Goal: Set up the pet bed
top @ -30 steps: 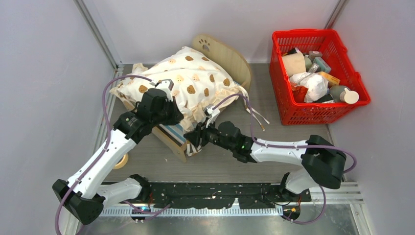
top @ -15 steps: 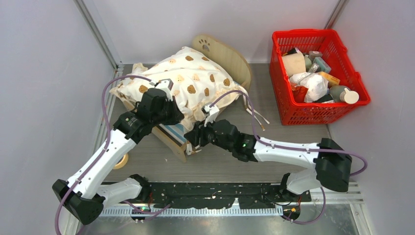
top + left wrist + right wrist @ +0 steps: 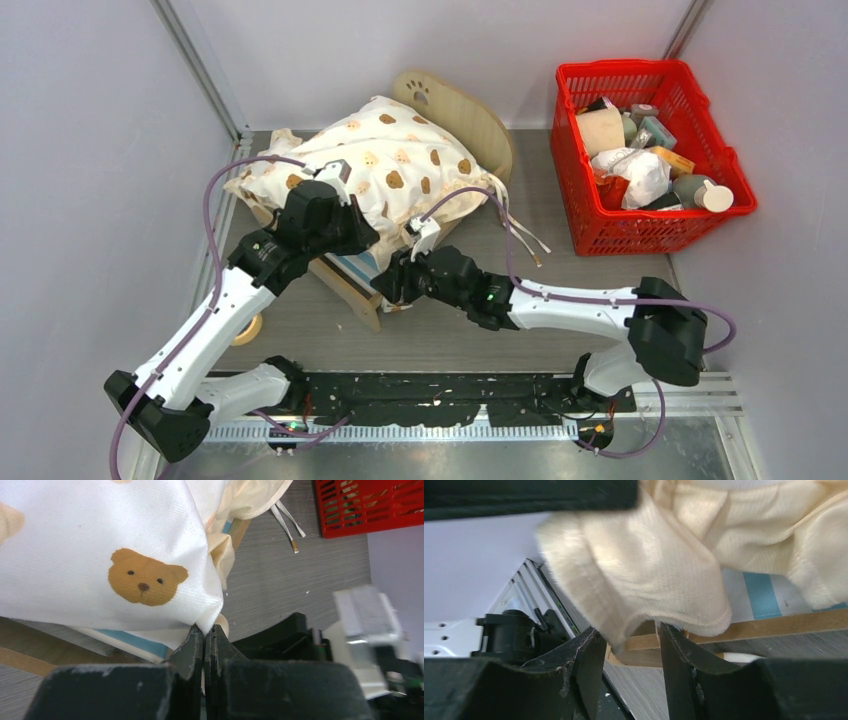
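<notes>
The pet bed [image 3: 462, 112] lies at the back of the table, a light-wood frame with a paw cutout in its arched headboard. Its blue-striped base [image 3: 356, 268] shows at the near corner. A cream bear-print cushion [image 3: 385, 165] is heaped over it. My left gripper [image 3: 205, 630] is shut on a white corner of that cushion [image 3: 100, 555], just above the striped base [image 3: 131, 641]. My right gripper [image 3: 631, 630] stands open at the bed's near corner, with the cushion's cream ruffle [image 3: 649, 580] drooping to its fingertips above the wooden rail [image 3: 774, 625].
A red basket [image 3: 650, 150] full of assorted items stands at the back right. White ties [image 3: 525, 240] trail from the cushion onto the table. A tape roll [image 3: 247, 328] lies beside the left arm. The two wrists sit close together at the bed's near corner.
My right arm has edged left, bringing its gripper closer under the cushion's ruffle. The left gripper has kept its hold on the cushion corner and barely shifted.
</notes>
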You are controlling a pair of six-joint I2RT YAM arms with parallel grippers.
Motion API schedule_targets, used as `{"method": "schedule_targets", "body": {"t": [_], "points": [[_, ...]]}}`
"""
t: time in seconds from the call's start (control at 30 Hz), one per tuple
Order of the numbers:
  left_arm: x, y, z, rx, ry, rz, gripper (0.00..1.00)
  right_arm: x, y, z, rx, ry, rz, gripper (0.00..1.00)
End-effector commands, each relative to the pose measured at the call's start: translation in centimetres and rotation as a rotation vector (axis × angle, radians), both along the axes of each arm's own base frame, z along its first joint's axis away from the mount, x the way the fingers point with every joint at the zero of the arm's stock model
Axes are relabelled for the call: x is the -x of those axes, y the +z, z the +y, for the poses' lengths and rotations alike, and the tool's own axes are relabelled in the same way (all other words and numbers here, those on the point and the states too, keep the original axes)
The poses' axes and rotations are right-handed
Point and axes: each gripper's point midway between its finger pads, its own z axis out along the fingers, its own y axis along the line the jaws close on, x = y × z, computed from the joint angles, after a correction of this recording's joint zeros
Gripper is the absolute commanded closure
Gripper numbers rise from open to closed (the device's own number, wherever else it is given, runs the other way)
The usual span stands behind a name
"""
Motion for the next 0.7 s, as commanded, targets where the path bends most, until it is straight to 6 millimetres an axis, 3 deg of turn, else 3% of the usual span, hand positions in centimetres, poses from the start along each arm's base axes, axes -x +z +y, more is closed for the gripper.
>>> {"method": "schedule_targets", "body": {"t": [0.0, 0.17, 0.47, 0.6, 0.67], "points": [[-0.1, 3.7, -1.1, 0.107, -0.025, -0.088, 1.00, -1.1, 1.1, 1.7, -0.043, -0.026, -0.023, 0.52], [0.0, 3.4, -0.9, 0.092, -0.022, -0.084, 1.00, -2.1, -0.7, 1.2, 0.017, -0.080, -0.034, 0.52], [0.0, 3.5, -1.1, 0.101, -0.028, -0.087, 1.00, -2.7, -0.5, 0.9, 0.065, -0.091, -0.087, 0.53], [-0.2, 3.9, -1.1, 0.099, -0.033, -0.105, 1.00, -1.7, -1.6, 2.0, 0.056, -0.031, -0.042, 0.63], [-0.4, 4.1, -1.1, 0.095, -0.033, -0.117, 1.00, -1.5, -0.3, 2.4, 0.021, -0.010, -0.058, 0.78]]}}
